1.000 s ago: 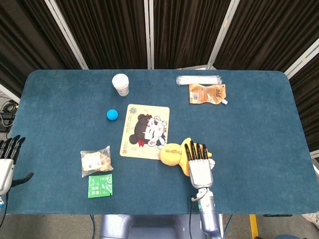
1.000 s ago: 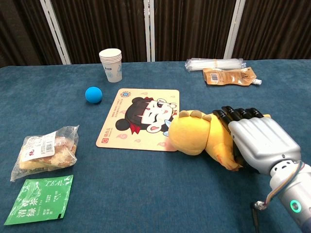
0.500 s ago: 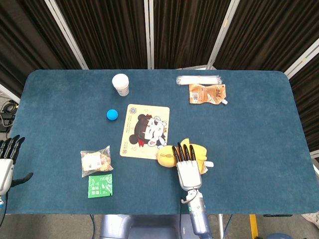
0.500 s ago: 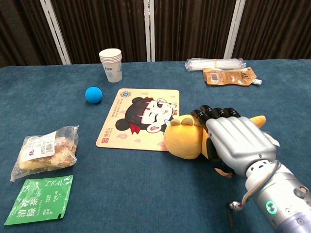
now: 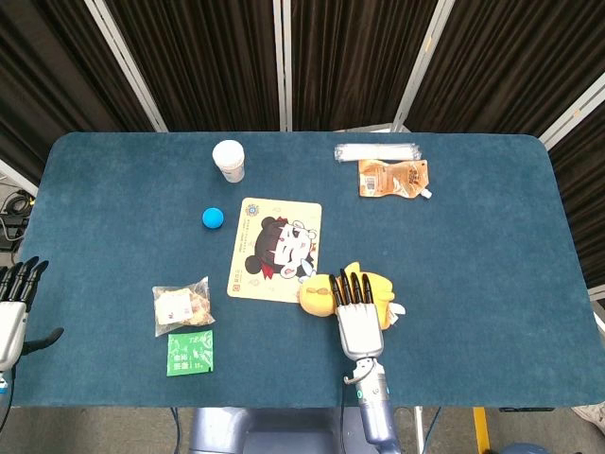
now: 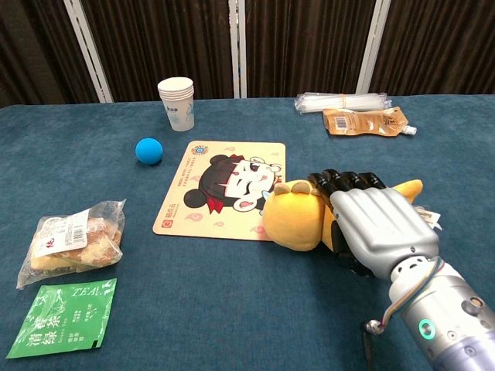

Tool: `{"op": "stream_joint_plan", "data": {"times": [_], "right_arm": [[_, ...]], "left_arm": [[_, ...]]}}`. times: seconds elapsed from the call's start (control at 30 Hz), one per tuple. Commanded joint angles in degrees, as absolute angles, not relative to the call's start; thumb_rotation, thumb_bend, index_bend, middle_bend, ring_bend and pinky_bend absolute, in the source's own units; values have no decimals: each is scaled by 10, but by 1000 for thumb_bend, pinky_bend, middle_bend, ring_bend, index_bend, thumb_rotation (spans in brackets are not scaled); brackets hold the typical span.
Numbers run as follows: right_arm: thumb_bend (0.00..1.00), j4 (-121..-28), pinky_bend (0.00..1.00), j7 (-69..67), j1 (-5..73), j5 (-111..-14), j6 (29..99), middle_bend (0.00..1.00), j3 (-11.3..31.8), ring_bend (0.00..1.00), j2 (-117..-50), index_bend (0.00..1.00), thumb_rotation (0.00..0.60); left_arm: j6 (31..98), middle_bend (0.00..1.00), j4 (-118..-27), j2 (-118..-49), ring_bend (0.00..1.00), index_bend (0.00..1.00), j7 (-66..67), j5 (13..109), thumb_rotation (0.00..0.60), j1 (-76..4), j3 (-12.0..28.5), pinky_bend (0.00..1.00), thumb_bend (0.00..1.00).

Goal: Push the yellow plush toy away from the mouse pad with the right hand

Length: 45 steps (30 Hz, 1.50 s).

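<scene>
The yellow plush toy (image 5: 319, 295) (image 6: 294, 222) lies at the mouse pad's (image 5: 274, 248) (image 6: 220, 188) near right corner, its head overlapping the pad's edge. My right hand (image 5: 356, 308) (image 6: 371, 229) rests flat on top of the toy's body, fingers straight and pointing away from me, covering its middle. A yellow tip of the toy shows to the right of the hand. My left hand (image 5: 13, 307) hangs at the table's left edge with fingers apart, holding nothing; only the head view shows it.
A blue ball (image 5: 214, 218) and a stack of paper cups (image 5: 229, 160) stand left of the pad. A snack bag (image 5: 182, 304) and green tea packet (image 5: 190, 352) lie at the near left. An orange pouch (image 5: 394, 178) and a straw bundle (image 5: 377, 151) sit far right.
My right hand moved left while already over the toy, and the toy's head shifted slightly left onto the pad's corner. Over the last half second almost nothing moved.
</scene>
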<state>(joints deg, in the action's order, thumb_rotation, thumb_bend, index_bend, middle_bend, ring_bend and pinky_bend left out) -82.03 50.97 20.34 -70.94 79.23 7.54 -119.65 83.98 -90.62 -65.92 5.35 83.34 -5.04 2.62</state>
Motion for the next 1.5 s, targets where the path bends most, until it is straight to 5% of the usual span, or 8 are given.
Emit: {"op": "stream_joint_plan", "data": {"times": [0.03,0.8,1.17,1.3,1.5], "right_arm": [[1000,-813,0,509,203,-708,792,0,77,0,-1195,0,600],[1000,-832,0,493,204,-682,804,0,126,0,-1124,0,600],[996,-905,0,477,191,-700,835,0,138,0,-1032,0,600],[867,-936,0,451,176,-706,840,0,133,0,-986,0,600],[534,-964,0,383,153,-741,838,0,105,0,-907,0,600]], "left_arm": [[840,0,-906,-660,0,0,54,833,600,-50,26,0,100],[841,0,-905,-661,0,0,57,831,600,-50,27,0,100],[843,0,-904,-661,0,0,54,831,600,-50,28,0,100],[844,0,-903,-662,0,0,54,831,600,-50,29,0,100],[850,0,-896,-667,0,0,50,832,600,-50,33,0,100]]}}
